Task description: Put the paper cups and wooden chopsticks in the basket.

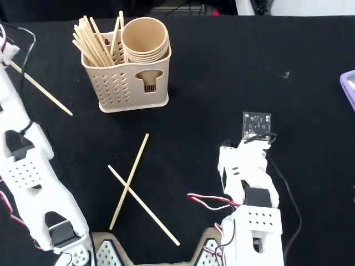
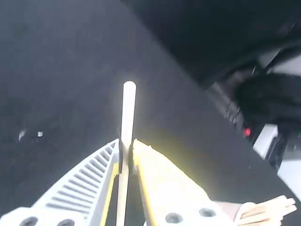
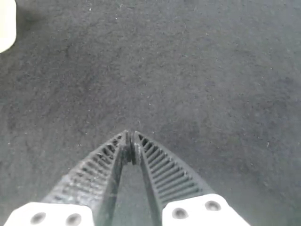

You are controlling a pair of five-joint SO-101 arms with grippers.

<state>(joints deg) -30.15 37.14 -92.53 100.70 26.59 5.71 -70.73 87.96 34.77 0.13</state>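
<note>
Jaws of the left gripper (image 2: 126, 143) pinch one wooden chopstick (image 2: 128, 106), apparently lifted left of the basket (image 1: 133, 91), so the carry is in hand and next needs it swung over the rim; the right gripper (image 3: 130, 141) rests closed and empty, with two crossed chopsticks (image 1: 127, 187) lying on the table (image 1: 222, 83).

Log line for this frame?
left gripper: shut on held chopstick | right gripper: shut, empty | basket: paper cups, chopstick bundle inside | table: two crossed chopsticks loose

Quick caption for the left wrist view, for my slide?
Left gripper shut on a wooden chopstick, black table beyond.
</note>
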